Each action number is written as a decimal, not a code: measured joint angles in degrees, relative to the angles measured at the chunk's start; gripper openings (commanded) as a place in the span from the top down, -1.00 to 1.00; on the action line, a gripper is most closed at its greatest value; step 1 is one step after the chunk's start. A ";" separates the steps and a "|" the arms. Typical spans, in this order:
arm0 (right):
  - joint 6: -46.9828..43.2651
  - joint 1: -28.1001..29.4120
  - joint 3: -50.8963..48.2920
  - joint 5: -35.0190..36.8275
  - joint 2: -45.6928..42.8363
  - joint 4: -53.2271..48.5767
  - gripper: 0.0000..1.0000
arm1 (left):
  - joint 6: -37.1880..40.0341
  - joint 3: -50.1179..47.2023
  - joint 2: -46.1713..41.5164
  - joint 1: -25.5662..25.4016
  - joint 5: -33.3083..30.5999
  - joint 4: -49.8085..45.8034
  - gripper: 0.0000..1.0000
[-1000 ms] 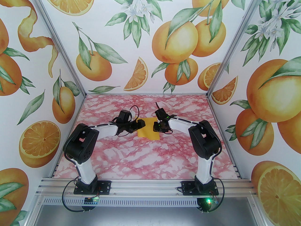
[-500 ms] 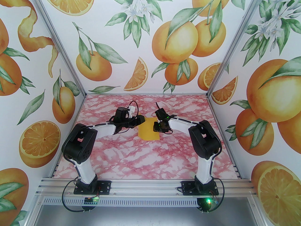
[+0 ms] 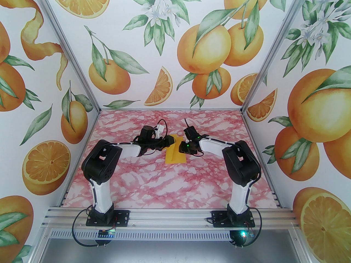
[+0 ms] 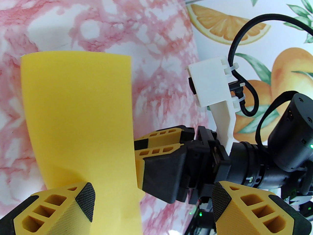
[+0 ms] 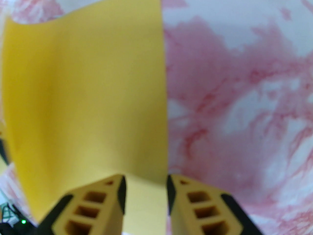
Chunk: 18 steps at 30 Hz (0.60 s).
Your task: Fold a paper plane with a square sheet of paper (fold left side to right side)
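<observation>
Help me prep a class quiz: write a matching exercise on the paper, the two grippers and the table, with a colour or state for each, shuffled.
Things:
1. paper
2. left gripper
3. right gripper
4. table

Colour or state:
a. pink and white marble pattern
b. jaws wide apart
c. yellow, left side curled up off the table
d. jaws a little apart, at the paper's right edge

Pairs: 1-c, 2-b, 3-d, 4-a

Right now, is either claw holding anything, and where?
Nothing is gripped. Left claw is wide open, the paper's raised left side beside one finger. Right claw, also open, sits over its right edge.
</observation>
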 measured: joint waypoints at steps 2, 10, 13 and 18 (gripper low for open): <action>0.46 -0.50 -0.98 -1.84 -0.68 0.61 0.21 | -0.46 0.04 0.31 -0.13 0.00 0.55 -0.65; 5.60 -2.08 -6.84 -9.77 -6.10 6.82 0.19 | -1.88 0.44 0.96 -0.61 -0.04 2.16 -0.66; 8.57 -2.67 -9.14 -12.35 -8.44 11.47 0.19 | -1.95 0.44 0.96 -0.70 -0.04 2.43 -0.66; 13.46 -3.19 -11.06 -17.35 -8.98 19.47 0.27 | -2.08 0.44 0.96 -0.70 -0.07 2.67 -0.66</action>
